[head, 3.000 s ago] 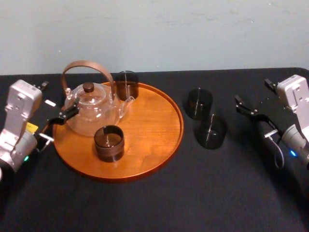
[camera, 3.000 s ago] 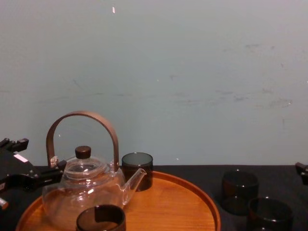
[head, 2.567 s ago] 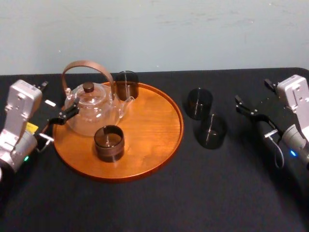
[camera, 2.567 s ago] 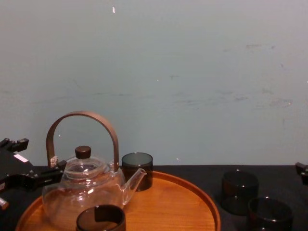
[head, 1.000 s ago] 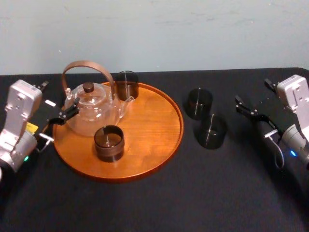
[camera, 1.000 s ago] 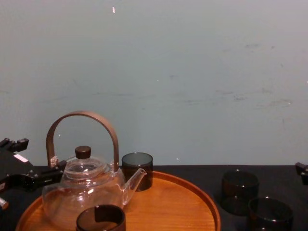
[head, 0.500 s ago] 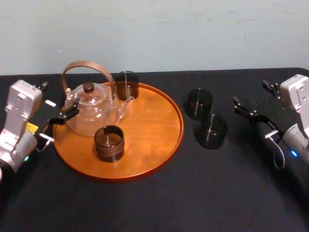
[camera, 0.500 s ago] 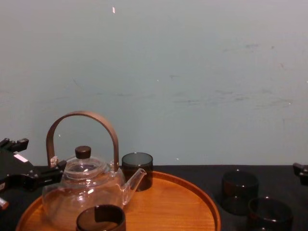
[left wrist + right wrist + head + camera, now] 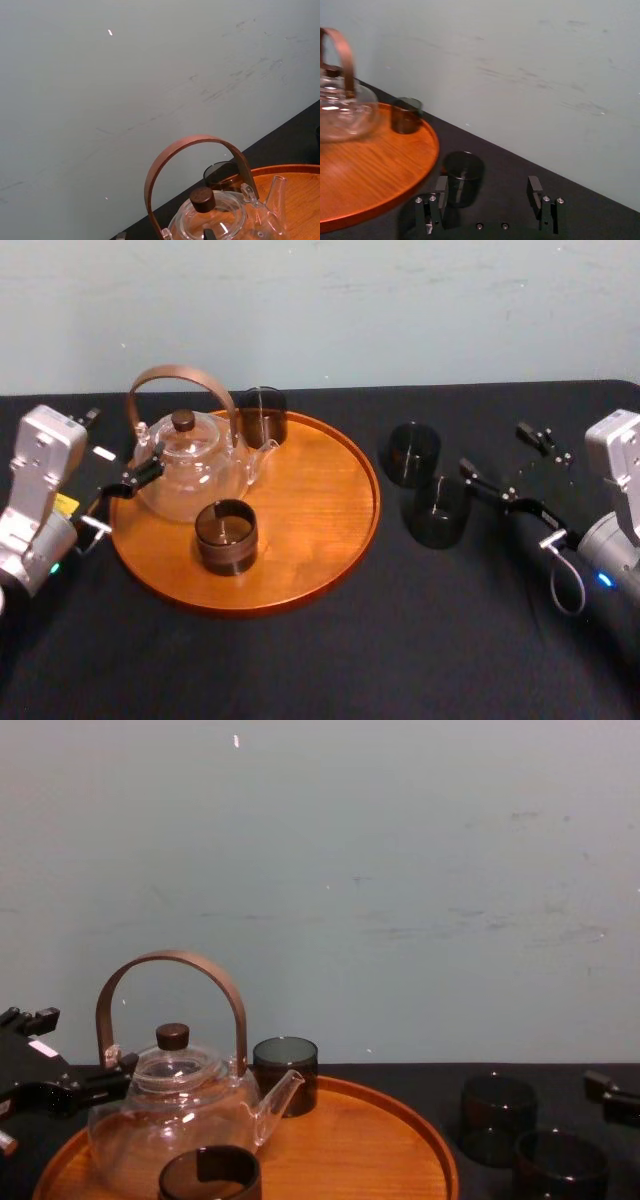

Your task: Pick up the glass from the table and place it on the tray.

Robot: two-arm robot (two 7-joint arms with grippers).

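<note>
Two dark smoked glasses stand on the black table (image 9: 330, 660) to the right of the tray: a far glass (image 9: 413, 453) and a near glass (image 9: 436, 511). The round orange-brown tray (image 9: 320, 490) holds a clear teapot (image 9: 190, 465) and two more dark glasses (image 9: 262, 416) (image 9: 225, 536). My right gripper (image 9: 494, 448) is open, just right of the two table glasses, with one fingertip close to the near one and nothing between its fingers. In the right wrist view a table glass (image 9: 462, 177) sits ahead of the open gripper (image 9: 488, 187). My left gripper (image 9: 118, 445) rests open at the tray's left edge.
The teapot's tall brown handle (image 9: 170, 990) arches over the tray's left side. A pale wall runs along the table's far edge. Bare tray wood lies right of the teapot, and bare table in front of the tray.
My right gripper has moved left toward the two glasses on the table. The left arm, tray, teapot and glasses have stayed put.
</note>
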